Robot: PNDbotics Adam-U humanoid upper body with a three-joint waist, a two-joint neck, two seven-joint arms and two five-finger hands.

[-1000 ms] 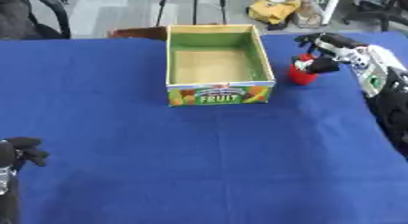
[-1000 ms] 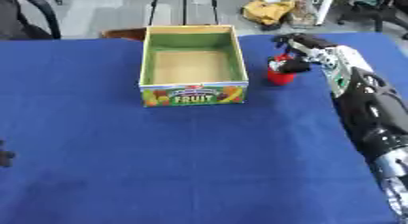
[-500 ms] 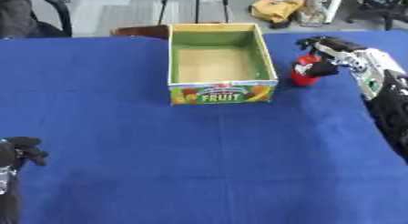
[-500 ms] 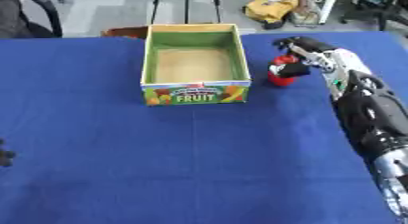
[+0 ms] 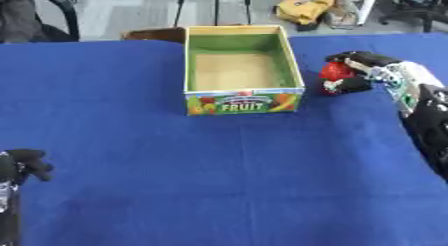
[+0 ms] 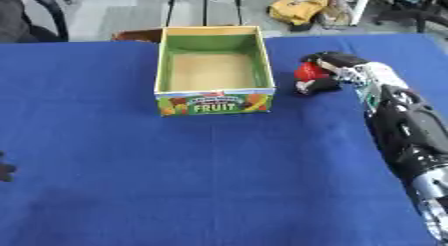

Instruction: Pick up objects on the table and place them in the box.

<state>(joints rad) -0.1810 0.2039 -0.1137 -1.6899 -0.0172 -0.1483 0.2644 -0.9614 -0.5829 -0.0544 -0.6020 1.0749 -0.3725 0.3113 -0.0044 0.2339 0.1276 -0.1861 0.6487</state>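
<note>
Left eye view
Box: the box (image 5: 243, 71) is sitting open on the blue table (image 5: 219, 180), its printed fruit label facing the camera and its floor lying bare.
Red object: a small red object (image 5: 334, 71) is sitting just right of the box, outside it, low over the cloth; whether it is touching the cloth cannot be told.
Right hand: the right hand (image 5: 366, 70) is reaching in from the right, its dark fingers curling round the red object from above and below.
Left hand: the left hand (image 5: 22, 163) is showing at the lower left edge as a dark curled shape, holding nothing.

Right eye view
Right arm: the black arm is running from the lower right up to the hand.
Red object: it is showing beside the box's right wall, apart from it.
Left hand: only a dark tip is showing at the left edge.
</note>
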